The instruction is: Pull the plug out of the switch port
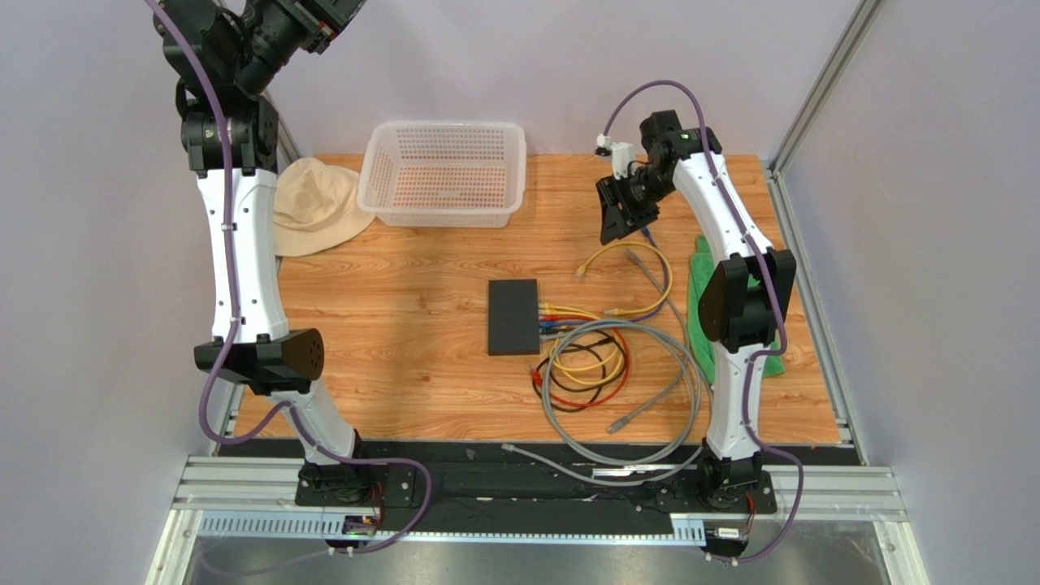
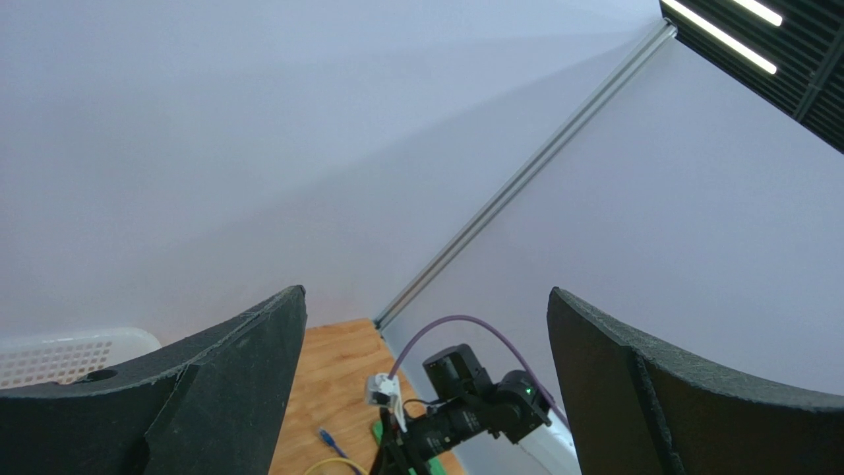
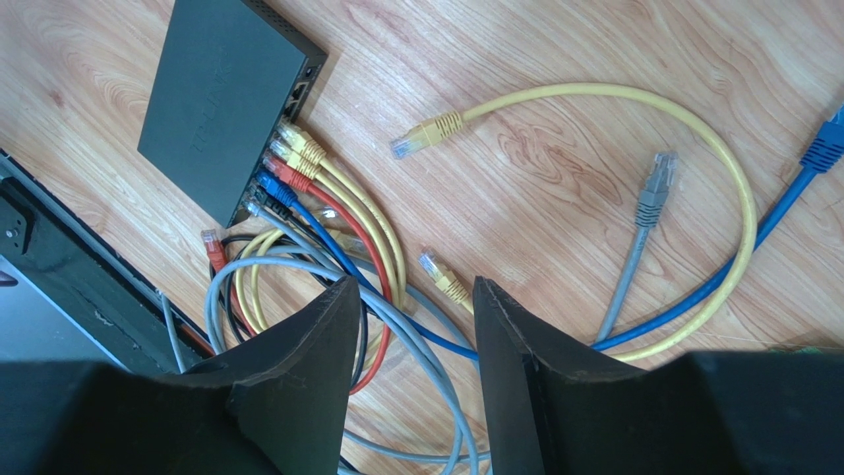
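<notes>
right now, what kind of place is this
Most likely a robotics lab test cell: a left arm and right arm bolted to an aluminium rail, plain grey panel walls enclosing a wood-grain table, and staged props, a network switch with patch cables plugged in.

Your bench (image 1: 403, 347): orange-brown wood grain throughout.
Switch (image 1: 513, 316): matte black, plain.
Along its socket edge you can read two yellow plugs (image 3: 297, 146), then a red plug (image 3: 282, 174), then a blue plug (image 3: 269, 189).
Loose leads toward the right edge: yellow cable (image 3: 594, 91), grey cable (image 3: 649, 203), blue cable (image 3: 773, 213).
Far edge: white basket (image 1: 442, 217) with a fine perforated grid.
Far-left corner: cream hat (image 1: 311, 207).
Right edge: green item (image 1: 697, 319), partly hidden, so you can't tell any pattern.
</notes>
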